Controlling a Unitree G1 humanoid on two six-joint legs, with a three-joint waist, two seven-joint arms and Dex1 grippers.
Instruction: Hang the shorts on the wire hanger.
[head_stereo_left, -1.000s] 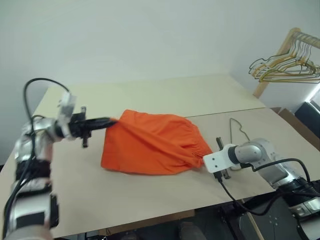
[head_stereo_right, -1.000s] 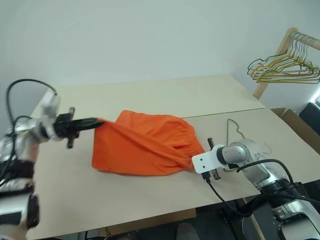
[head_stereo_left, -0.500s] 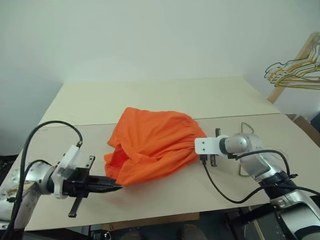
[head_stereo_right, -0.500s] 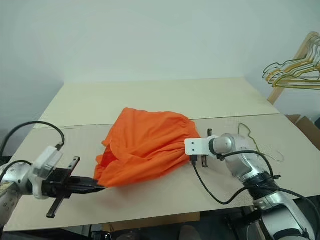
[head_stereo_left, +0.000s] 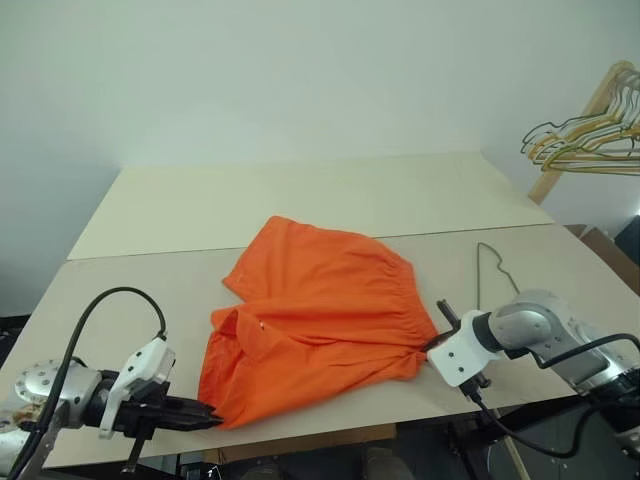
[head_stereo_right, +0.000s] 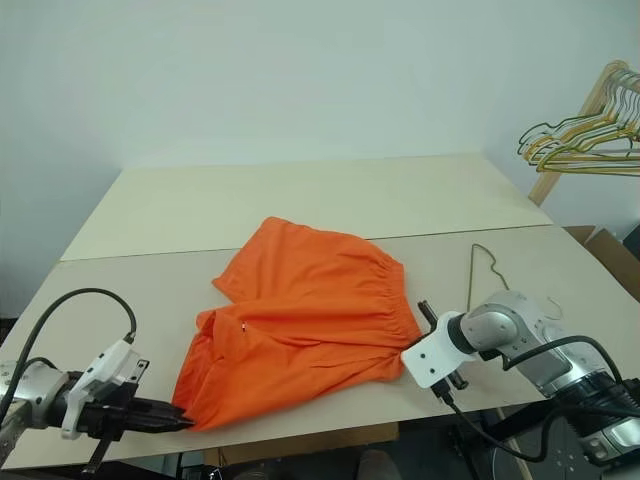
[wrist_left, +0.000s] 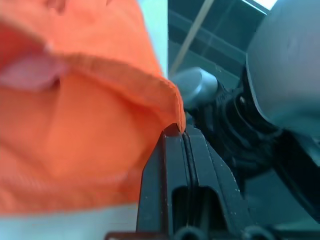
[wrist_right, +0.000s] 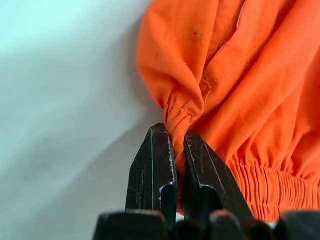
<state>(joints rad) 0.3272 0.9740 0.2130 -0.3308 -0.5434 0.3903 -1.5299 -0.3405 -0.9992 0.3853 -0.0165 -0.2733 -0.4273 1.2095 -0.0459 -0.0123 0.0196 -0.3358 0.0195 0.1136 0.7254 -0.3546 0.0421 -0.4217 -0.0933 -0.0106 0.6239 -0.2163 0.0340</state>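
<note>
The table (head_stereo_left: 150, 210), two pale boards butted together, carries the shorts (head_stereo_left: 320, 320), which lie spread and rumpled near its front edge, one leg folded over itself on the side toward the left gripper. The wire hanger (head_stereo_left: 492, 275) lies flat on the table just beyond the shorts' waistband side, apart from the cloth, its hook pointing away from the shorts; much of its triangular body is hidden behind the right arm. Well beyond the hanger, at the far corner, a bunch of other hangers (head_stereo_left: 585, 140) hangs on a wooden rack (head_stereo_left: 580, 125). The right gripper (wrist_right: 175, 150) has its fingers (wrist_right: 152, 170) pinched narrow on a gathered end of the elastic waistband, and the left gripper (wrist_left: 177, 137) has its fingers closed on a hem corner at the opposite end of the shorts, right at the table's front edge. The likely trouble is that both holds are thin pinches of floppy cloth: a pull to stretch the shorts could slip a corner free, and the folded leg may stay doubled and block the hanger. The left corner also sits at the table's lip, so dropped cloth could slide off. How much fabric each pinch really holds is hard to judge.
</note>
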